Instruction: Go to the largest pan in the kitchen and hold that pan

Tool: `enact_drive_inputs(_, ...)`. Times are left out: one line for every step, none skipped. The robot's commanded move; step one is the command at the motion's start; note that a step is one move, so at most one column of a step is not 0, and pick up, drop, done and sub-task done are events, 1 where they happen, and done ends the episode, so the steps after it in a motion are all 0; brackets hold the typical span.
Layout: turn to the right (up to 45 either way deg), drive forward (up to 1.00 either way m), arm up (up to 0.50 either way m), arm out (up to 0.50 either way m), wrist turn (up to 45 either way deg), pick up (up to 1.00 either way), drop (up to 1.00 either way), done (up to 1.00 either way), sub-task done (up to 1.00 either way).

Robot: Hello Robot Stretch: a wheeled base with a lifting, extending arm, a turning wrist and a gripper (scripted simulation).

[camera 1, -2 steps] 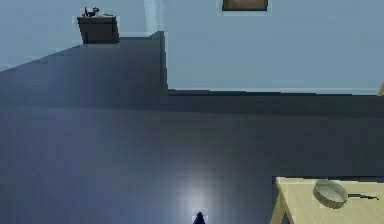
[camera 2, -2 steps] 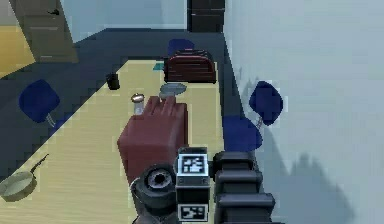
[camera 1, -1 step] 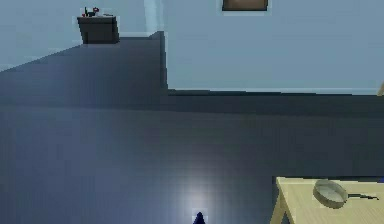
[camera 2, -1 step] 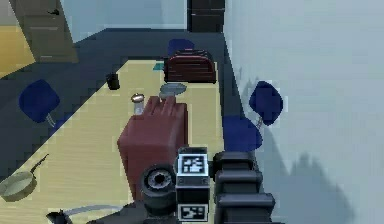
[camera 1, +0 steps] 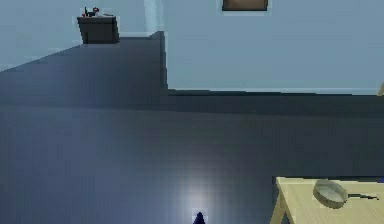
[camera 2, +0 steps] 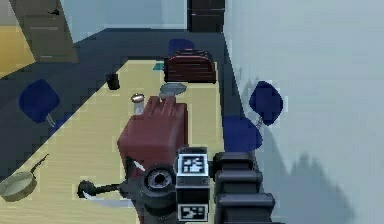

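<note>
A grey pan [camera 2: 19,183] with a thin handle lies on the near left end of a long wooden table [camera 2: 90,130]. The same pan [camera 1: 329,191] lies on the table corner [camera 1: 300,205] at the forward view's bottom right. A smaller grey dish [camera 2: 172,91] sits farther up the table. My gripper [camera 2: 88,187] reaches left from the dark arm [camera 2: 240,190], right of the pan and apart from it. Bare tabletop lies behind its far end, so it holds nothing.
A dark red box [camera 2: 155,135] stands just behind the gripper body, and another dark red appliance [camera 2: 190,68] stands at the far end. A cup [camera 2: 138,98] and a dark cylinder [camera 2: 112,80] are on the table. Blue chairs [camera 2: 40,100] [camera 2: 265,100] flank it. Ahead lie open dark floor [camera 1: 120,140] and a cabinet [camera 1: 98,28].
</note>
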Motion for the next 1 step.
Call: enact_drive_inputs(0.0,0.0,0.0,0.0,36.0,0.0,0.0,0.0,0.0)
